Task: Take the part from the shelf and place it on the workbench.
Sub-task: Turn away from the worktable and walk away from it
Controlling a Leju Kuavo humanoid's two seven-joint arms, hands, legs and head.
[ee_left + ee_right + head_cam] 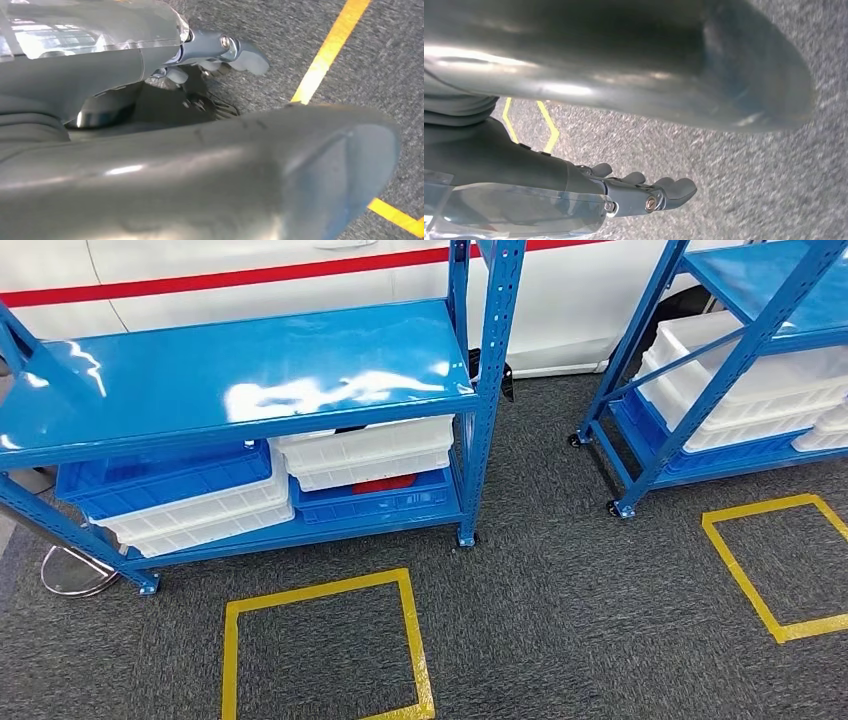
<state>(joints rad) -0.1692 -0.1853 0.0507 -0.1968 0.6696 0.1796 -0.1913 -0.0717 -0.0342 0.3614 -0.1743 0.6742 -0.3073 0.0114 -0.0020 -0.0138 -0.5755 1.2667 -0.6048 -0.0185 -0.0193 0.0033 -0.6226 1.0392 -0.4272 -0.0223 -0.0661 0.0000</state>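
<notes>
yellow tape square (325, 650) marks the grey carpet (560, 620) just in front of the blue shelf (240, 375). white bins (365, 450) and blue bins (165, 480) sit on its low level. something red (385, 483) peeks out of one blue bin; i cannot tell if it is the part. left hand (210, 65) and right hand (644, 192) hang over the carpet, fingers loose, holding nothing.

No readable text, labels, brands or numbers anywhere — not on shelves, bins, floor markings or the white panel behind.
</notes>
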